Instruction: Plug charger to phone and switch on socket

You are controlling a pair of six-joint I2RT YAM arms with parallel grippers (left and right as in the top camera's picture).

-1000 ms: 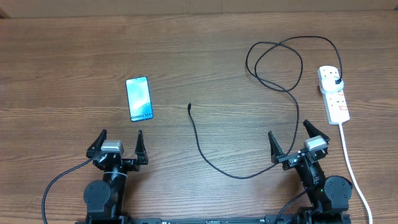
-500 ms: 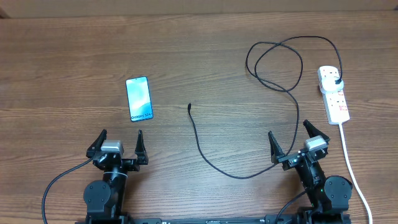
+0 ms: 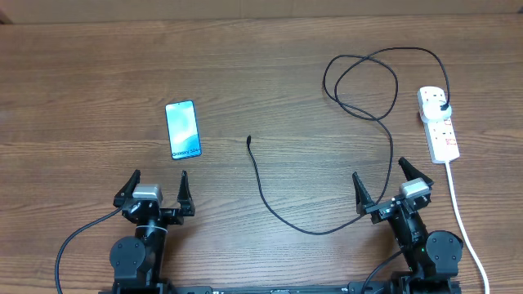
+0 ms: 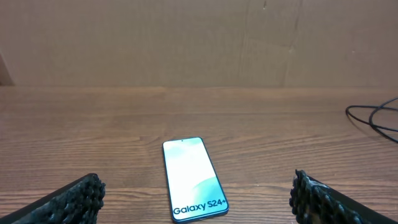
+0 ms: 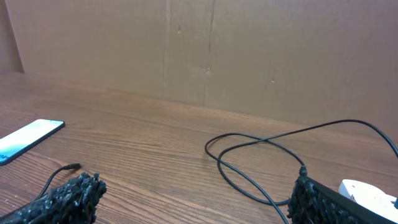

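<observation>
**A:** Where are you sitting right now?

**B:** I'm holding the left gripper [image 3: 158,178] and the right gripper [image 3: 379,171] low over the brown wooden tabletop [image 3: 98,73], both spread wide and grasping nothing. The slim blue-screened smartphone [image 3: 183,129] is lying just ahead of the left gripper. The long thin black charger cable [image 3: 325,233] is curving between the two grippers, with its small connector tip [image 3: 248,140] lying ahead and left of the right gripper. The white power strip with red-marked switches [image 3: 439,124] is sitting ahead to that gripper's right.

**A:** How are you taking the tip?

**B:** I'm planning to pinch just behind it, leaving the end free, while the left gripper is hovering near the phone.

**A:** Which view is helping?

**B:** The overhead is giving me the whole cable run. The left wrist is showing black lettering [image 4: 199,206] on the phone's near edge. The right wrist is catching only a corner of the strip.
</observation>
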